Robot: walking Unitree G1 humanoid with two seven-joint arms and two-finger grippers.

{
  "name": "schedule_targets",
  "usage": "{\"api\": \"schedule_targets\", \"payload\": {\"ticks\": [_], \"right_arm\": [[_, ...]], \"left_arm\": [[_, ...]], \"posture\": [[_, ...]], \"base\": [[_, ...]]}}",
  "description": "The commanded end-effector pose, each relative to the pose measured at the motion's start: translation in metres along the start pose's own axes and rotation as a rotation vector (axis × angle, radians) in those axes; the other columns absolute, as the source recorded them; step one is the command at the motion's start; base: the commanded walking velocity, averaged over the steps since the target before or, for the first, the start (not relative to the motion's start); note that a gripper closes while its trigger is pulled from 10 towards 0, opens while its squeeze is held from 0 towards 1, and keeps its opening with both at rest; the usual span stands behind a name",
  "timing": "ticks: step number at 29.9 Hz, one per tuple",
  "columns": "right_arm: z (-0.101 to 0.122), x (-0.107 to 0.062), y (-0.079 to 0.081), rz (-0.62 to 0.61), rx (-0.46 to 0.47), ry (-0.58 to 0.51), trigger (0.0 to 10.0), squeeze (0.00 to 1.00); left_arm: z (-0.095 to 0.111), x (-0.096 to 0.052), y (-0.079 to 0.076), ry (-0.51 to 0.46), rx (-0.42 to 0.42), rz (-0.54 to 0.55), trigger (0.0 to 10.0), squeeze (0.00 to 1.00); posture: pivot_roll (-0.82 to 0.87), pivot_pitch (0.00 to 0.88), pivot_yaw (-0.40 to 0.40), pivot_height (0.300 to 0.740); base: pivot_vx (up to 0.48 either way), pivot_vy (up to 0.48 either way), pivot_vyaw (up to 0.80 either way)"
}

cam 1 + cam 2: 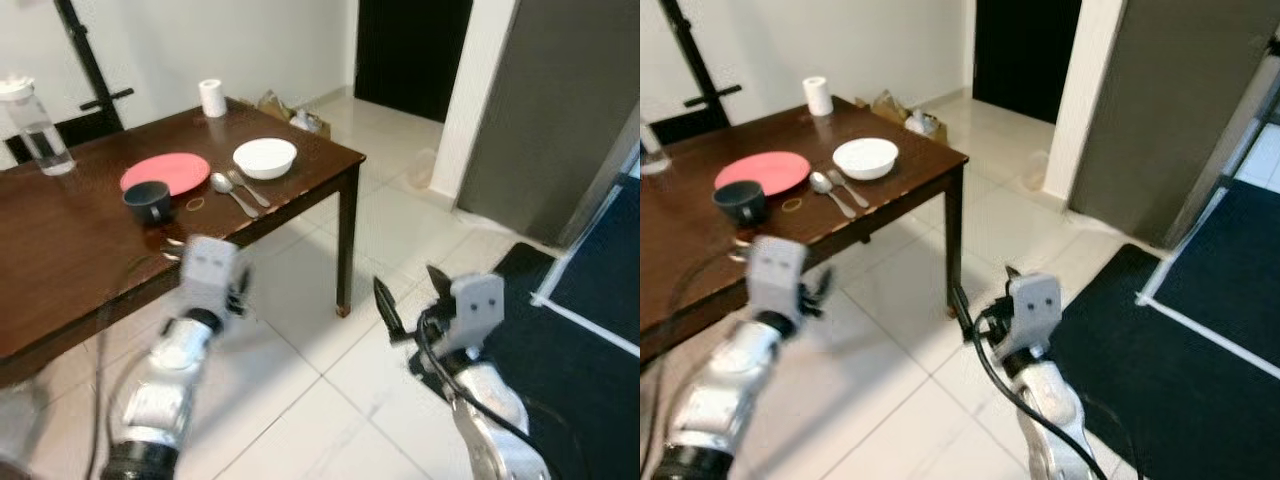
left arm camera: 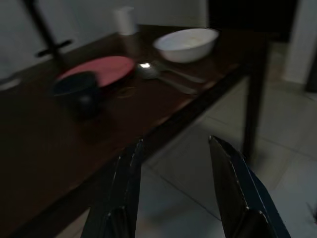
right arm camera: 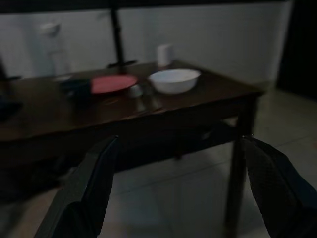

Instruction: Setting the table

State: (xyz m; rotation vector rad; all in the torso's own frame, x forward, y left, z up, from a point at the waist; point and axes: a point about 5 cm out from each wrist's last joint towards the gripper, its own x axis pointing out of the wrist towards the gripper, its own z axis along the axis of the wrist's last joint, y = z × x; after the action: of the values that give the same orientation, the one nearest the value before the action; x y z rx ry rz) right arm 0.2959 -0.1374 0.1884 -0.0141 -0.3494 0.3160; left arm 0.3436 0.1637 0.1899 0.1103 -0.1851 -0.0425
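Approach stage: both the left gripper [image 2: 173, 188] and right gripper [image 3: 181, 183] hang spread and empty short of the table [image 1: 60, 250], so closing in seems next

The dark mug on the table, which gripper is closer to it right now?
Left. The left gripper hangs at the table's near edge, just short of the mug. The right gripper is out over the floor, past the table's corner.
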Motion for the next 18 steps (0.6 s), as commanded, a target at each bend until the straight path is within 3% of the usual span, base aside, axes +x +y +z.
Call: {"api": "schedule_targets", "payload": {"ticks": [1,6,18], "right_arm": [[0.004,0.0,-0.001,-0.009,0.018,-0.004,10.0,0.0],[0.004,-0.001,-0.005,-0.017,0.032,0.013,10.0,0.0],[0.0,-0.001,-0.013,-0.058,0.053,0.048,10.0,0.0]], "left_arm": [[-0.002,-0.003,0.002,0.007,-0.003,0.009,10.0,0.0],[-0.002,-0.004,-0.002,0.003,-0.023,0.02,10.0,0.0],[0.004,0.001,-0.011,-0.022,-0.021,-0.014,10.0,0.0]], "posture": [[0.03,0.082,0.099,0.74],[0.02,0.085,0.061,0.74],[0.02,0.071,0.083,0.74]], "base": [[0.0,0.0,0.79],[0.0,0.0,0.79],[0.0,0.0,0.78]]}}
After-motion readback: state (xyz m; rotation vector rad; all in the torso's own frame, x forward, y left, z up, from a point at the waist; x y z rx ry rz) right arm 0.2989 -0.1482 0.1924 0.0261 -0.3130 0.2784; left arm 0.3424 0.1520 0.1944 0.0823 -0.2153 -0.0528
